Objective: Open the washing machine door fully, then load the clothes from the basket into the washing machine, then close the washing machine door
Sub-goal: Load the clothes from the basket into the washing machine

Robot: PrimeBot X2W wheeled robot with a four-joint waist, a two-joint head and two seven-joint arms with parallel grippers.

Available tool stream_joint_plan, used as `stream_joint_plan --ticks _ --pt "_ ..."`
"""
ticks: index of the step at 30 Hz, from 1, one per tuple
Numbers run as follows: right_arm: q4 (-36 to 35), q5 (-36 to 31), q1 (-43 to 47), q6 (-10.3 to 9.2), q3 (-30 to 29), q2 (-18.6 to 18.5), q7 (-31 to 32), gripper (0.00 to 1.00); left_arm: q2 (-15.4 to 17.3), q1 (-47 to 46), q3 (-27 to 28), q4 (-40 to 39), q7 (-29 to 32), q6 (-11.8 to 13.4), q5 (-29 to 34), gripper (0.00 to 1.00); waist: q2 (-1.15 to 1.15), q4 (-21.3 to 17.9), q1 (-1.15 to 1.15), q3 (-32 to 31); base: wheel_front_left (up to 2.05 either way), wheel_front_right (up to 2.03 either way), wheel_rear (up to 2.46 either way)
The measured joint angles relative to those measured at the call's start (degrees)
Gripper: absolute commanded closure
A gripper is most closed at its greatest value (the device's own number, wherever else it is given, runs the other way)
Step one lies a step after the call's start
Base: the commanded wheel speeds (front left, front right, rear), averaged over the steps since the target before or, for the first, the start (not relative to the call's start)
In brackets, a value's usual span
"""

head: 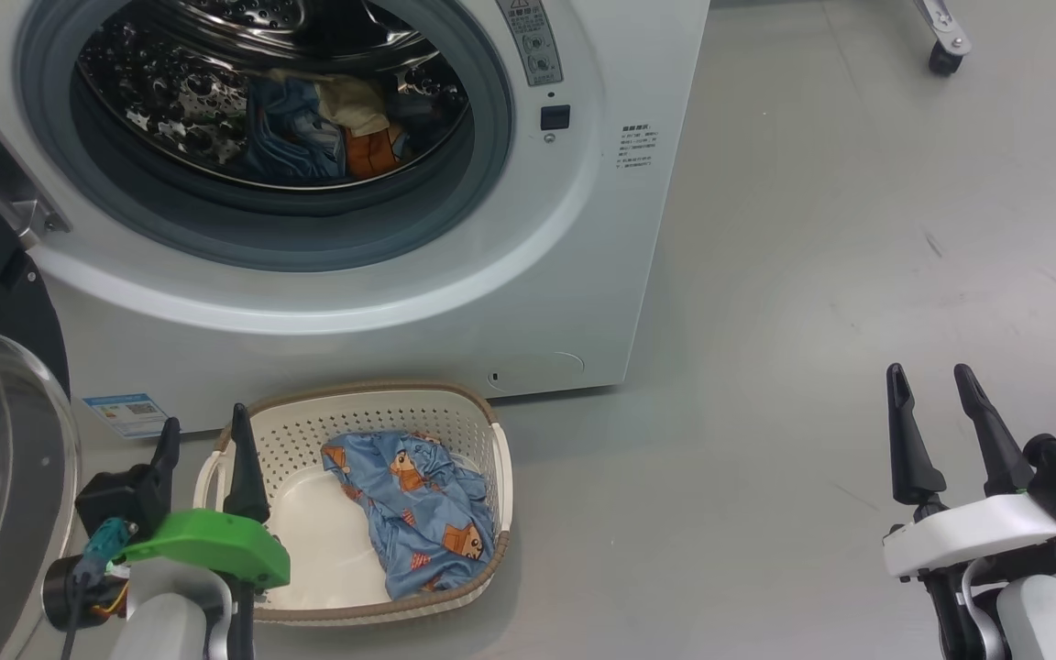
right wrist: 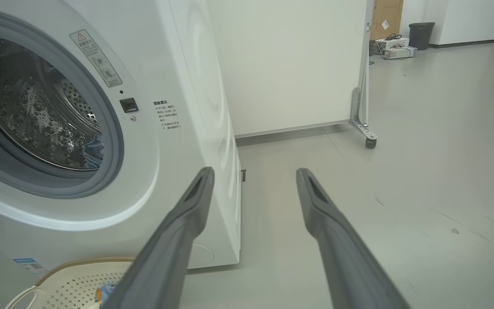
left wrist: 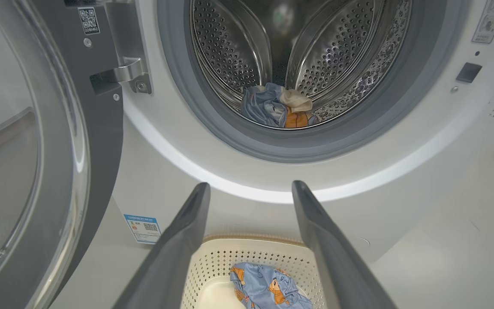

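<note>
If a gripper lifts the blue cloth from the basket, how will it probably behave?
The blue cloth lies crumpled in soft folds, so it will probably hang limp and trail. It looks thin, so likely light. A fold might snag the basket rim.

Head camera looks steeply down at the washing machine (head: 455, 302) and the basket (head: 354, 426); left wrist camera faces the drum (left wrist: 230, 56) from low and near; right wrist camera views the same pair obliquely from the side
</note>
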Motion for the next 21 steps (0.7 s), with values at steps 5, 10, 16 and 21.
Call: stream_joint_plan --ticks 5,10,16,21 --pt "-0.1 0.0 0.8 0.0 -0.2 -0.3 0.0 0.0 0.0 3.7 -0.4 -3.5 0.0 1.0 -0.8 0.0 0.0 0.6 0.0 -1.0 0.0 0.0 0.0" --pt "-0.5 0.0 0.8 0.0 -0.1 -0.2 0.0 0.0 0.1 6.7 -1.1 -6.6 0.0 1.5 -0.9 0.0 0.0 0.9 0.0 -1.4 0.0 0.0 0.0" --pt "-0.4 0.0 2.0 0.0 0.4 -0.3 0.0 0.0 0.2 10.4 -2.2 -10.2 0.0 2.1 -0.9 0.0 0.0 1.4 0.0 -2.3 0.0 0.0 0.0" --pt "-0.1 -0.3 3.1 0.0 1.0 -0.6 0.0 0.0 0.2 14.2 -2.8 -11.3 0.0 2.5 -0.8 0.0 0.0 1.4 0.0 -3.7 0.0 0.0 0.0"
